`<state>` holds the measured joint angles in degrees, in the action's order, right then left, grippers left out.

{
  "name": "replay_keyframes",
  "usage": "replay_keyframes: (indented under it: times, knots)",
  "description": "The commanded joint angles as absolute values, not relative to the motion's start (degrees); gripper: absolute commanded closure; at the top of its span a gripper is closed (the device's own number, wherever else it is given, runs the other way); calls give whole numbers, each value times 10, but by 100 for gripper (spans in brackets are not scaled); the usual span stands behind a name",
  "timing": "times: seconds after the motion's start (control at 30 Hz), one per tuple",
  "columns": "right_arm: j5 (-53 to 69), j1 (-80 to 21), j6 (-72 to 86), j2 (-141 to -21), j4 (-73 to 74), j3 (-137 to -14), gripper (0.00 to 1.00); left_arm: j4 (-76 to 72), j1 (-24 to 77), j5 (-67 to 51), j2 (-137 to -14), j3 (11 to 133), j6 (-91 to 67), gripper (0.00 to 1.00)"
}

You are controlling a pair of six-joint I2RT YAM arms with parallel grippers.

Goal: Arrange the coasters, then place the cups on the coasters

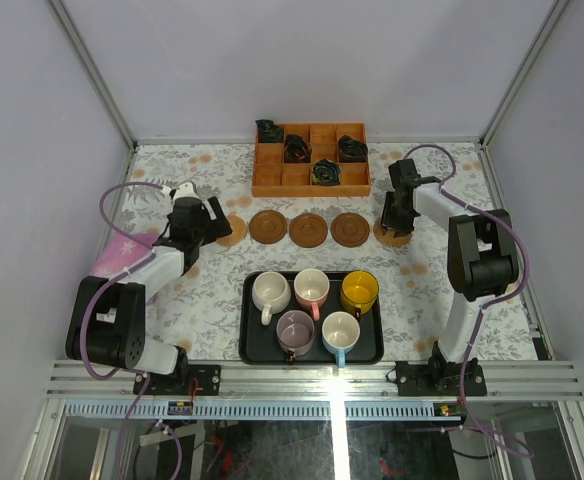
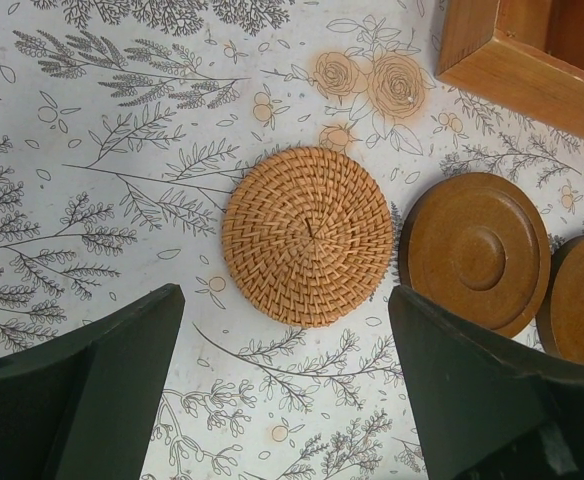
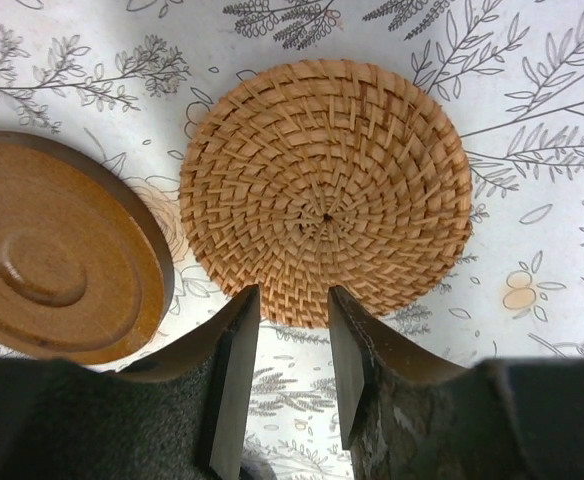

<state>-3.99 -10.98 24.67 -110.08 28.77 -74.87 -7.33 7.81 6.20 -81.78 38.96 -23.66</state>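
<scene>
Left of frame, your left end effector hangs wide open over a woven coaster, likely light, stiff, grippy: take the rim. Wooden coasters fill mid-row. At right, the right end effector, narrow and empty, hovers at a second woven coaster. Cups sit on a tray, lower centre, on the flat patterned worktop.

Bright even light; soft shadows; glare streak on front rail.
</scene>
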Motion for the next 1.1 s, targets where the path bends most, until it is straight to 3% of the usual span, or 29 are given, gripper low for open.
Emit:
replay_keyframes:
  times: [0.0,0.37,0.43,0.47,0.5,0.73,1.07]
  knots:
    - [-60,-115,245,-1039,334,-809,59,-112,72,62,-814,408,-235,16]
    - [-150,-115,225,-884,320,-840,51,-104,72,63,-802,410,-219,16]
    - [-197,-115,221,-843,286,-810,33,-106,72,61,-793,412,-206,16]
    - [-225,-115,218,-821,263,-795,11,-108,73,60,-788,412,-198,16]
    - [-249,-115,216,-800,240,-778,1,-111,72,59,-779,411,-191,16]
    - [-337,-112,177,-720,115,-702,1,-134,72,40,-743,402,-168,16]
    - [-249,-111,162,-697,193,-678,1,-67,73,-53,-711,421,-156,14]
